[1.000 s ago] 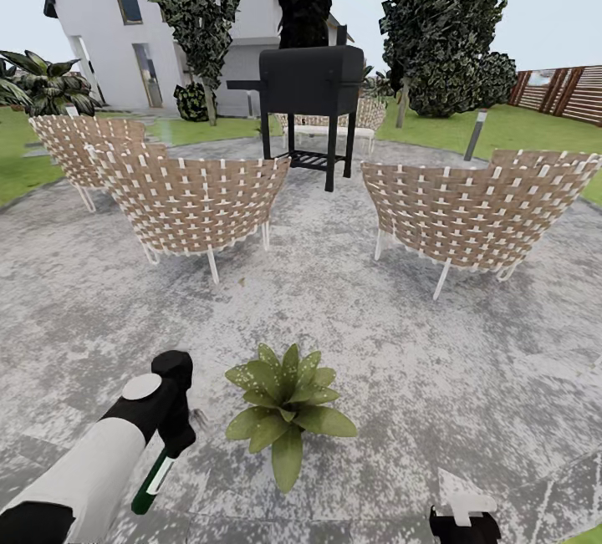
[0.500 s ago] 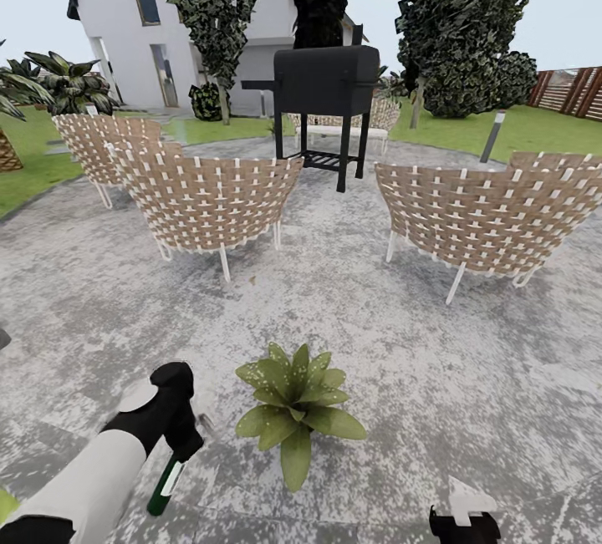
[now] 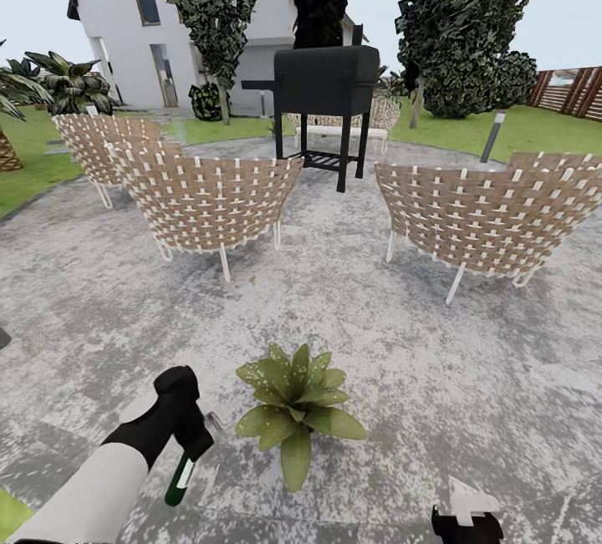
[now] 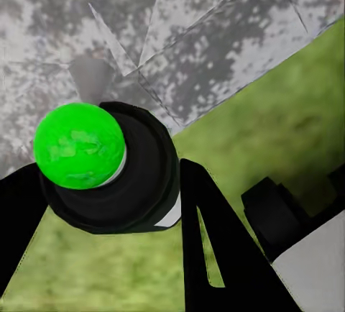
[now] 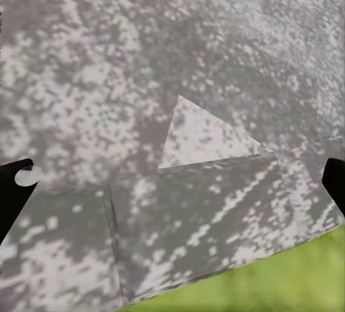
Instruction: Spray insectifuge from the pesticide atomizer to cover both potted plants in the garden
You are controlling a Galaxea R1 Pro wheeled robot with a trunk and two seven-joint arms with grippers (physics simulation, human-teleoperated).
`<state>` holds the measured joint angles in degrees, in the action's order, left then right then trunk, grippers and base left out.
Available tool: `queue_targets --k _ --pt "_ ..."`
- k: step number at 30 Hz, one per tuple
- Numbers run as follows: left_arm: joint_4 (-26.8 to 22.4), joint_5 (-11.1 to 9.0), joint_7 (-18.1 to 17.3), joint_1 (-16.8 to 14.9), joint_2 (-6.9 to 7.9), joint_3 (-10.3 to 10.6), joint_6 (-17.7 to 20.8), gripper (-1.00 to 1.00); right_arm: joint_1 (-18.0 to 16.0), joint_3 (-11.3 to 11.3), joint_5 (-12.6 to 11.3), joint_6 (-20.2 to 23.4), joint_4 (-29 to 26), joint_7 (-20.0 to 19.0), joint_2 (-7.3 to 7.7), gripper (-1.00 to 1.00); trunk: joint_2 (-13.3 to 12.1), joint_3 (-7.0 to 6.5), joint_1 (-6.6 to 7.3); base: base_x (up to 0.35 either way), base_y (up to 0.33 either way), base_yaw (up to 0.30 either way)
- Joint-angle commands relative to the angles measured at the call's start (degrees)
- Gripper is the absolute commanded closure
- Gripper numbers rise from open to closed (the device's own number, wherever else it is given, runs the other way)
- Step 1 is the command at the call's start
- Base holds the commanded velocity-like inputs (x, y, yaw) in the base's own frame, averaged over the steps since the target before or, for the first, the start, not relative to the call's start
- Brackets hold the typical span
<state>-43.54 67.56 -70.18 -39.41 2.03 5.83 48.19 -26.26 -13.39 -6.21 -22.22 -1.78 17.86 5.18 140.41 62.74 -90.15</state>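
On the stone patio, left hand: the left gripper (image 3: 186, 435) is clamped round the neck of the spray bottle (image 3: 180, 480), low at the left of the head view.
Bottle: dark green with a white label, it hangs tilted from the gripper with its base down toward the patio (image 3: 435, 360); its pale trigger head (image 3: 213, 422) pokes out toward the plant.
Left wrist view: the bottle's bright green top (image 4: 79, 145) faces the camera between the two black fingers (image 4: 215, 254), with grey stone and a strip of grass beyond.
Potted plant: a low rosette of speckled green leaves (image 3: 298, 410) sits on the stone just beside the bottle, on its right, not touching it; its pot is hidden under the leaves.
Right hand: the right gripper (image 3: 465, 515) shows at the bottom edge of the head view, well apart from the plant; in its wrist view the two black fingertips (image 5: 14, 190) stand far apart with bare stone between them, so it is spread wide and holds nothing.
Chairs: woven chairs (image 3: 209, 201) stand farther out on the patio, one nearer on the right (image 3: 493, 214).
Grill: a black grill (image 3: 326, 84) stands behind the chairs.
Background: lawn (image 3: 535, 126), dark trees (image 3: 451, 17), a white house (image 3: 125, 34) and a slatted wooden fence (image 3: 577, 88) at the far right.
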Motion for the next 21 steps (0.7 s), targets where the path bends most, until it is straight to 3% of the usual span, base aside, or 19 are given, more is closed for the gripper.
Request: queue_targets --k 1,4,7,13,15,17,21 --pt "-0.17 0.38 -0.48 -0.12 0.11 0.21 0.50 1.00 -0.02 -0.53 -0.58 -0.20 0.02 0.06 -0.02 -1.00 0.02 0.05 0.01 0.000 0.000 0.000" --pt "-0.24 0.51 0.42 0.05 0.14 0.01 0.58 1.00 -0.02 -0.58 -0.43 -0.19 0.09 -0.01 -0.08 -1.00 0.02 0.05 0.01 0.000 0.000 0.000" --pt "0.30 0.03 4.40 0.49 0.18 -0.02 0.59 1.00 -0.02 -0.60 -0.32 -0.12 0.11 -0.02 -0.09 -1.00 0.02 0.05 0.01 0.000 0.000 0.000" --pt "0.54 -0.14 5.62 1.40 0.44 -0.27 0.59 1.00 -0.02 -0.58 -0.42 -0.11 0.11 -0.02 -0.18 -1.00 0.02 0.05 0.01 0.000 0.000 0.000" --pt "0.44 -0.14 6.09 2.39 0.49 -1.62 0.49 1.00 -0.02 -0.58 -0.46 -0.11 0.11 -0.02 -0.28 -1.00 0.02 0.05 0.01 0.000 0.000 0.000" --pt "0.40 -0.14 8.73 2.90 0.47 -4.93 0.27 1.00 -0.02 -0.58 -0.47 -0.11 0.11 -0.02 -0.34 -1.00 0.02 0.05 0.01 0.000 0.000 0.000" --pt "0.21 -0.30 10.75 3.02 0.21 -6.91 0.03 1.00 -0.02 -0.58 -0.51 -0.11 0.11 -0.02 -0.35 -1.00 0.02 0.05 0.01 0.000 0.000 0.000"
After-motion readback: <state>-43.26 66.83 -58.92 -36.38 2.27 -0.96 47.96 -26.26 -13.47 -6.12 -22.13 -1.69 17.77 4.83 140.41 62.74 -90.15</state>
